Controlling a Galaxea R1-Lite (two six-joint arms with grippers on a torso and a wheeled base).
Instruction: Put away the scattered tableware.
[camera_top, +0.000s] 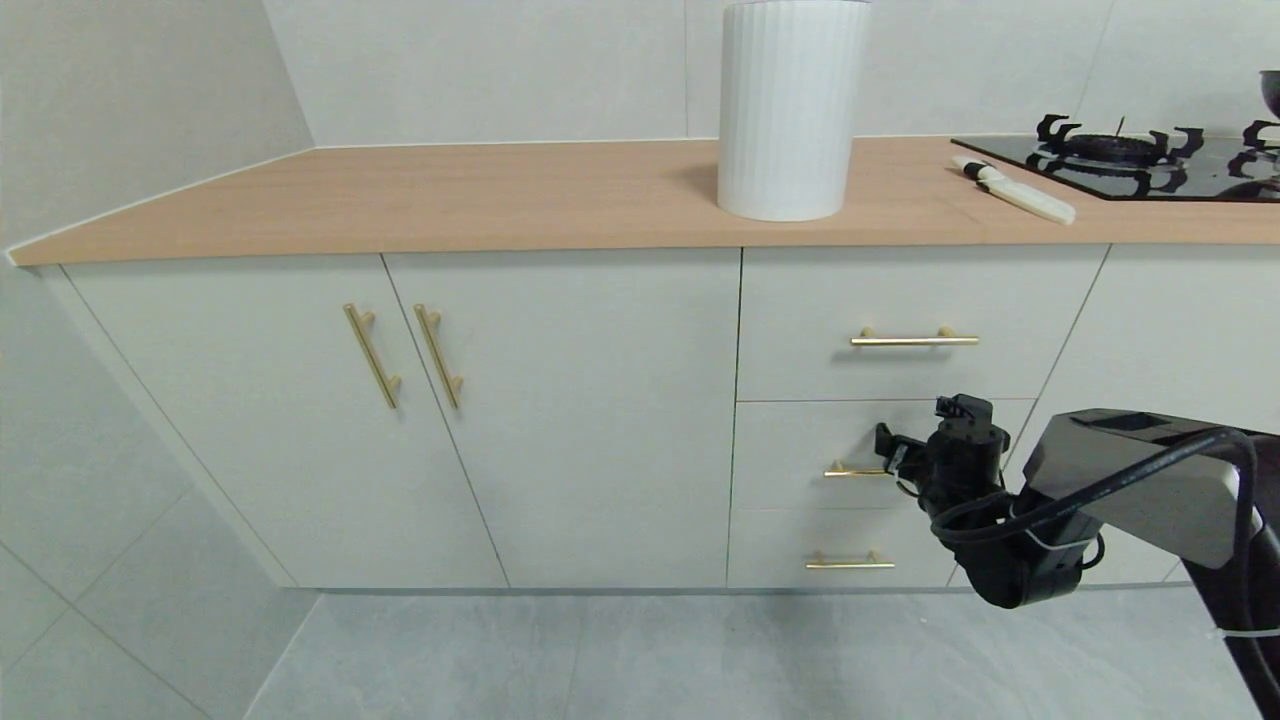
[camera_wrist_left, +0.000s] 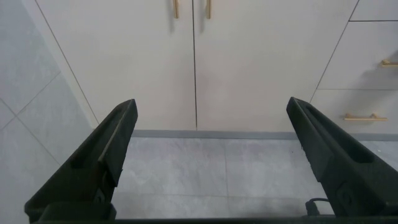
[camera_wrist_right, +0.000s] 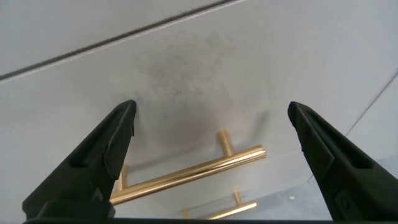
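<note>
Though seemingly just short of the middle drawer handle (camera_wrist_right: 193, 172), right jaws wide apart; left jaws likewise.

**Grey shell, black wrist, looped cable**

Light grey angular casing with a black top panel on the right arm (camera_top: 1170, 520), then a rounded matte black wrist. Thick black cable (camera_top: 1130, 475) draped along the casing and looped at the wrist. Matte black right gripper (camera_wrist_right: 211, 112) and left gripper (camera_wrist_left: 211, 106), with tapering wedge-shaped fingers (camera_wrist_left: 106, 149).

Matt wood-look countertop (camera_top: 450, 200), shiny brass-coloured metal handles (camera_top: 914, 340), ribbed white canister (camera_top: 790, 110).
</note>
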